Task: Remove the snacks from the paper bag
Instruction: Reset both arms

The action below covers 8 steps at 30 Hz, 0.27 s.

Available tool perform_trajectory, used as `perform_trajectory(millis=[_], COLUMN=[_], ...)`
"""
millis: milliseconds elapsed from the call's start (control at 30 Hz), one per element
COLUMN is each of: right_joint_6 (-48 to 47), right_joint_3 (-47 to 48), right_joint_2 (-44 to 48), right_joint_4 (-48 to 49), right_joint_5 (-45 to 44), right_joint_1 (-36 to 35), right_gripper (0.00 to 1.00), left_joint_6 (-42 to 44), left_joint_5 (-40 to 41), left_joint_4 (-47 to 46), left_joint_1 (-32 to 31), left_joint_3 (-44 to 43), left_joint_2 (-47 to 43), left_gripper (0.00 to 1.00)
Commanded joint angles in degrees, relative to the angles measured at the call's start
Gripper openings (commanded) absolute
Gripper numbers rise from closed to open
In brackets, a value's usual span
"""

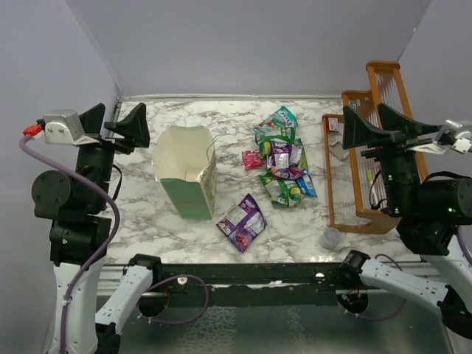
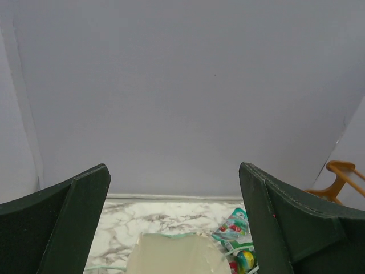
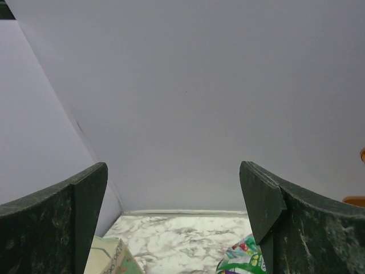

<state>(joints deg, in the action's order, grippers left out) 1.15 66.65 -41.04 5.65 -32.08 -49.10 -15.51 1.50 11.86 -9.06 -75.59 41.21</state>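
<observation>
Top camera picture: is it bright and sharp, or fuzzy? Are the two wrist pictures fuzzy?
Top external: even, soft light, faint shadows, no strong glare; the snacks and paper bag look sharp. Left wrist: mostly plain grey wall; the left fingers loom dark at both sides, and the bag below looks slightly soft. Right wrist: much the same, right fingers dark, marble table fairly clear.

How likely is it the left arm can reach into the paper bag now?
Probably yes. The left gripper is open and empty, just left of the paper bag, which stands upright with its mouth open upward; nothing lies between them.
</observation>
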Motion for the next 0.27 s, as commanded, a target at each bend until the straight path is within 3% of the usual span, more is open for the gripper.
perform_trajectory(millis=[0, 233], right_joint_6=[-1.81, -2.12], right_joint_3=[1.52, 1.61], right_joint_2=[0.73, -0.18], right_joint_4=[0.15, -0.39], right_joint_5=[2.46, 0.84], right_joint_1=[0.06, 0.06], right_gripper=[0.99, 0.99], left_joint_6=[0.43, -0.12], left_joint_5=[-1.97, -1.45], left_joint_4=[-3.81, -3.75], left_joint_1=[0.18, 0.22], left_joint_3=[1.9, 3.08], left_joint_2=[-1.2, -1.33], left_gripper=[0.99, 0.99])
